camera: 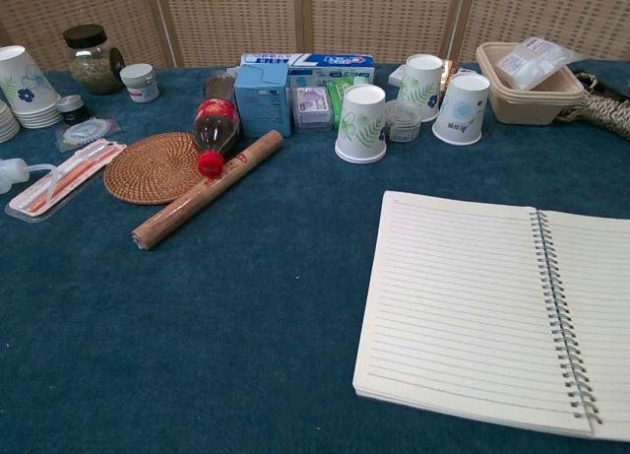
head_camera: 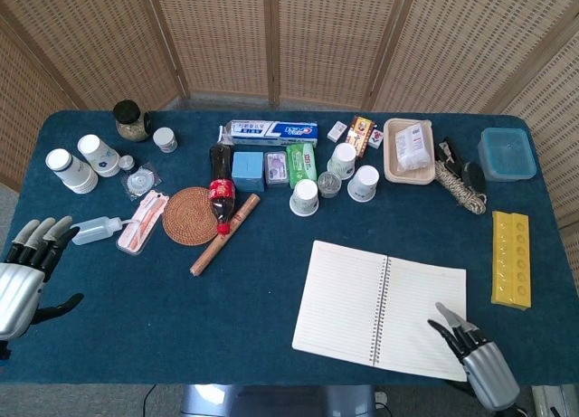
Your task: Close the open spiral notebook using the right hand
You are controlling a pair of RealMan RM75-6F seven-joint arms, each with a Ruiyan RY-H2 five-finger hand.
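Note:
The spiral notebook [head_camera: 380, 307] lies open and flat on the blue table, its lined pages up; the chest view shows it too [camera: 472, 306], with the wire spine right of centre. My right hand [head_camera: 475, 358] sits at the notebook's near right corner, fingertips hovering over the right-hand page, holding nothing. My left hand [head_camera: 23, 277] hovers open at the table's left edge, far from the notebook. Neither hand appears in the chest view.
Behind the notebook stand paper cups [head_camera: 305, 197], a cola bottle [head_camera: 221, 193], a rolled stick [head_camera: 224, 233] and a woven coaster [head_camera: 191, 215]. A yellow tray [head_camera: 510, 259] lies to the right, with a twine bundle [head_camera: 457, 186] and a blue box [head_camera: 507, 153] beyond.

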